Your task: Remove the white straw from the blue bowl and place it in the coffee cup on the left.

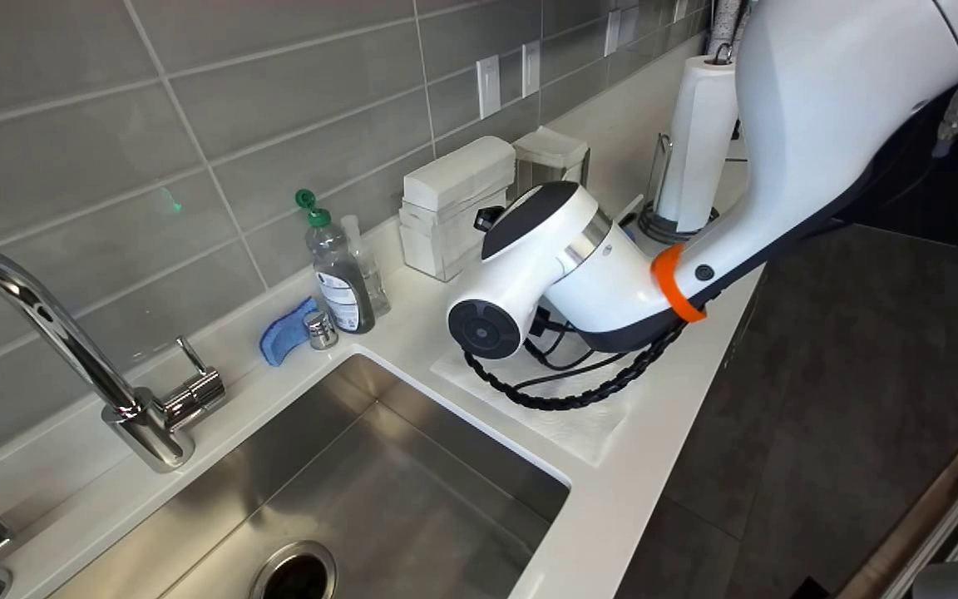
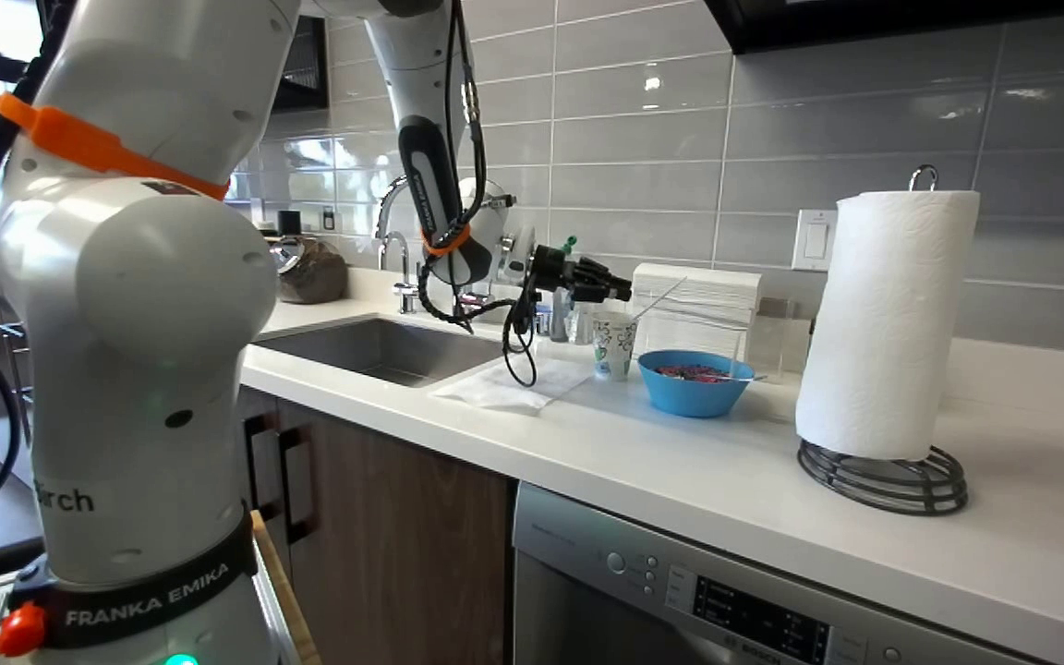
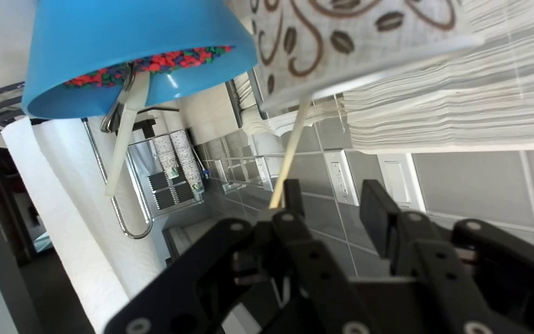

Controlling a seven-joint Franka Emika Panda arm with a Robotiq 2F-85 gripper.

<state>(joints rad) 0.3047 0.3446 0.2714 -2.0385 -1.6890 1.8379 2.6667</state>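
The blue bowl stands on the counter and holds small coloured pieces; it also shows in the wrist view. A metal utensil and a whitish stick lean out of it. The patterned coffee cup stands beside the bowl and is close in the wrist view. A thin pale stick rises from the cup. I cannot tell which stick is the white straw. My gripper is open above the cup. The pale stick's end lies just outside one finger, not between the fingers.
Folded paper towels stand behind the cup and bowl. A paper towel roll stands on a wire holder. The sink, faucet, soap bottle and blue sponge are nearby. Cables hang below the wrist.
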